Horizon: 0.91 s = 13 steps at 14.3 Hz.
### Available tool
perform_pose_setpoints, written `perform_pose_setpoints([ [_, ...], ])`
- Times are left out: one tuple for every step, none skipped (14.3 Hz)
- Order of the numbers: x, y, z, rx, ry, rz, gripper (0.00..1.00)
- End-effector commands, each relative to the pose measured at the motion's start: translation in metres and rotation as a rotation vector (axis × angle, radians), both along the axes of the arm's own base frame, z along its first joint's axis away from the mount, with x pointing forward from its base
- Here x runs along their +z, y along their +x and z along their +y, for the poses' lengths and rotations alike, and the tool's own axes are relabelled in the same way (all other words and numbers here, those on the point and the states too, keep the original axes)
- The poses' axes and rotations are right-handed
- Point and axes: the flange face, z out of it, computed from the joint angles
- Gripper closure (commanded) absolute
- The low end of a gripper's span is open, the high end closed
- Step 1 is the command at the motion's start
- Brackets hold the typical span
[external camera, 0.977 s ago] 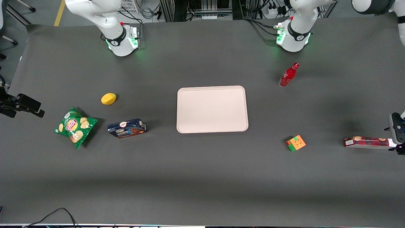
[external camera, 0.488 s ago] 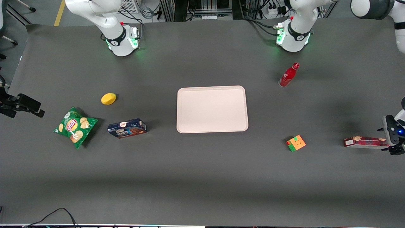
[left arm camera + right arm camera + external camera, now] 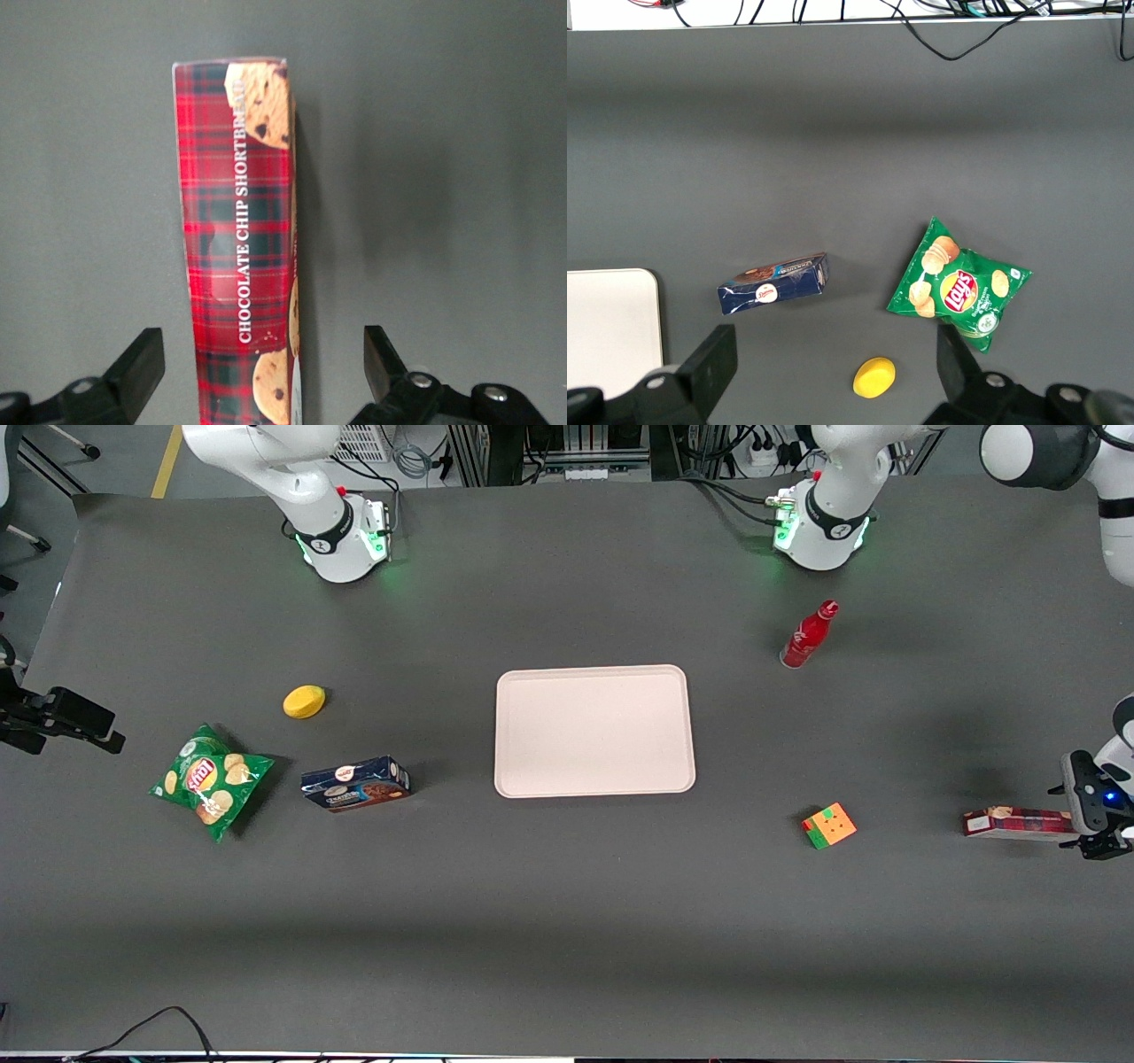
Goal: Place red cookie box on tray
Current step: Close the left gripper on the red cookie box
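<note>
Step in hand: approach for the pick. Red cookie box (image 3: 1015, 823) lying flat on the table (image 3: 567, 921) at the right edge of the front frame, lower half, toward the working arm's end. Gripper (image 3: 1095, 825) at the box's outer end, fingers spread wide, one finger (image 3: 133, 372) to each side of the box (image 3: 239, 239), neither touching. Nothing gripped yet. Tray (image 3: 594, 788) at frame centre, bare, well apart from the box, with a colour cube (image 3: 829, 825) between them.

Next move, by judgement: advance along the box, lower, close on the narrow sides, lift, carry to the tray.
</note>
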Motion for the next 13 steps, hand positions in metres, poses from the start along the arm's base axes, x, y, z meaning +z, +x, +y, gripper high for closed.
perform_pose_setpoints([
  [-0.008,0.005,0.006,-0.006,-0.008,-0.023,0.00],
  [-0.008,0.005,0.006,-0.006,-0.008,-0.023,0.01],
  [-0.010,0.005,0.006,-0.006,-0.008,-0.021,0.07],
  [-0.012,0.004,0.006,-0.006,-0.008,-0.018,0.22],
  [-0.012,0.004,0.006,-0.005,-0.009,-0.019,0.38],
  [-0.013,0.004,0.005,0.007,-0.020,-0.023,0.55],
  [-0.013,0.005,0.006,0.012,-0.023,-0.027,0.68],
  [-0.012,0.005,0.006,0.011,-0.021,-0.028,0.76],
  [-0.012,0.005,0.006,0.018,-0.025,-0.030,0.82],
  [-0.012,0.003,0.010,0.026,-0.025,-0.031,0.91],
  [-0.008,0.004,0.009,0.025,-0.024,-0.035,0.91],
  [0.000,0.008,0.008,0.023,-0.022,-0.045,0.91],
  [0.013,0.016,0.006,0.019,-0.019,-0.060,0.92],
])
